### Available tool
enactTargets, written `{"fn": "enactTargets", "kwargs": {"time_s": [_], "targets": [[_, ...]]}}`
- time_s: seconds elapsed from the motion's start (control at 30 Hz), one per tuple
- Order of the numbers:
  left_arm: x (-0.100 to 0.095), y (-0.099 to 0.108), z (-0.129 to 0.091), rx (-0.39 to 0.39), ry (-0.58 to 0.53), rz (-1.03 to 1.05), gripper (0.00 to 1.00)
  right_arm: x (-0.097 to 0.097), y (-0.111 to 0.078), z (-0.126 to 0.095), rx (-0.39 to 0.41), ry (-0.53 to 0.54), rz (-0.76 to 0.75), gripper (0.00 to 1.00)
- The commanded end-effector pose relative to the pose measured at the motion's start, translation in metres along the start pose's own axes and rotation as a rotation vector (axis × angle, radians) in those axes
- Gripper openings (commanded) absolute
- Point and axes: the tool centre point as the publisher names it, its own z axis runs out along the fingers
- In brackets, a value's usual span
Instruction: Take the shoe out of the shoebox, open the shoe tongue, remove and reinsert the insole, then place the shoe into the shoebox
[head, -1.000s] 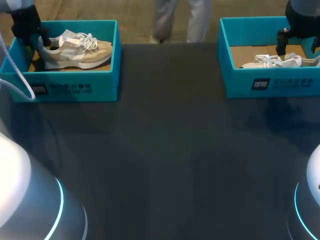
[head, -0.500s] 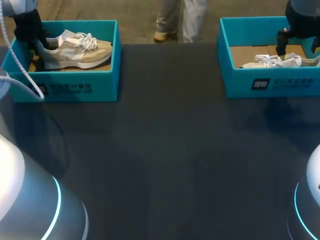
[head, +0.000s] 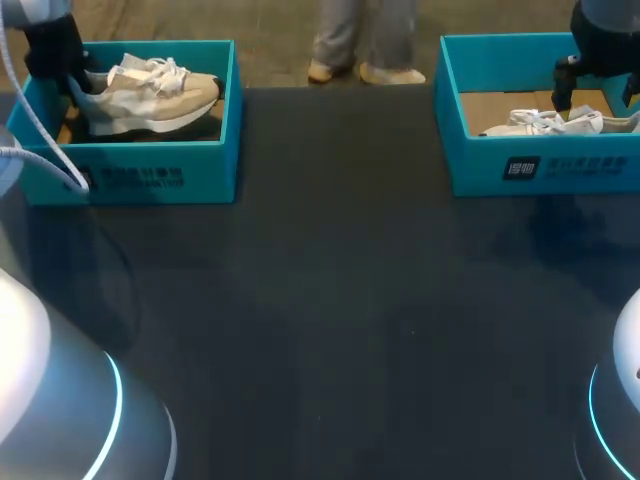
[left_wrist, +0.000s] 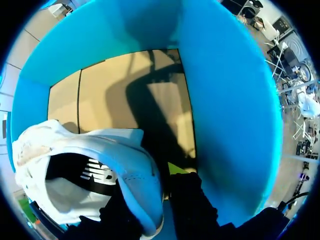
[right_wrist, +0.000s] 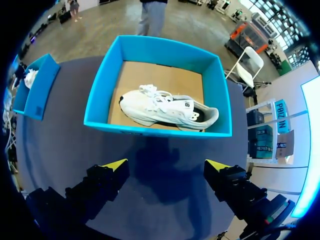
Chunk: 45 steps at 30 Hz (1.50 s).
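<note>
The left gripper (head: 75, 88) is clamped on the heel of a beige lace-up sneaker (head: 150, 95), held tilted inside the open teal cardboard shoebox (head: 130, 175). The right gripper (right_wrist: 166, 167) hangs wide open and holds nothing, above a second teal box (right_wrist: 150, 131) containing a white sneaker (right_wrist: 167, 111).

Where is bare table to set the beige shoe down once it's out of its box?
The dark table between the left shoebox and right shoebox, and the stretch in front of both, is bare. Crowded inside the boxes: beige shoe left, white shoe right.

Likely robotics lab: left arm (head: 52, 45), right arm (head: 600, 40) at dark table (head: 330, 300).
</note>
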Motion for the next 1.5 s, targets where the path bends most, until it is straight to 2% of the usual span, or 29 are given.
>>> {"fn": "enactTargets", "kwargs": {"time_s": [0.03,0.23,0.53,0.8,1.23,1.33,1.5], "targets": [[0.003,0.003,-0.019,0.058,-0.009,-0.010,0.00,0.000,-0.001,0.000,-0.002,-0.001,0.001,1.00],[-0.001,-0.002,-0.053,0.057,0.021,-0.029,0.00,0.000,-0.001,0.000,-0.002,-0.001,0.001,1.00],[-0.012,-0.013,-0.106,0.003,0.054,-0.032,0.00,0.000,-0.001,0.000,-0.002,-0.001,0.001,1.00],[-0.011,-0.028,-0.150,-0.008,0.056,-0.094,0.00,0.000,-0.001,0.000,-0.002,-0.001,0.001,1.00],[-0.003,-0.055,-0.203,-0.117,0.060,-0.125,0.00,0.000,-0.001,0.000,-0.002,-0.001,0.001,1.00],[0.001,-0.059,-0.210,-0.143,0.069,-0.132,0.00,0.000,-0.001,0.000,-0.002,-0.001,0.001,1.00],[0.001,-0.059,-0.210,-0.143,0.069,-0.132,0.00,0.000,-0.001,0.000,-0.002,-0.001,0.001,1.00]]}}
